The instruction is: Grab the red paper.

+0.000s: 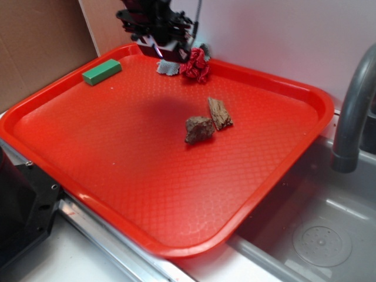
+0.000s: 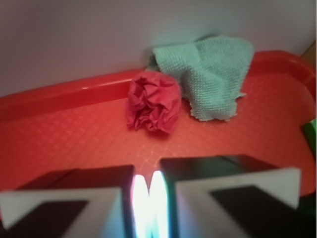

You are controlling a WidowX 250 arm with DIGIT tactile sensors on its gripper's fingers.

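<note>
Wrist view shows the gripper (image 2: 147, 191) pressed together and empty, the red paper (image 2: 153, 102) ahead, ungrabbed; opening and approach remain.

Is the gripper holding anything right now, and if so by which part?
Nothing. The gripper is shut and empty; the red paper lies apart on the tray, beside the cloth.
</note>
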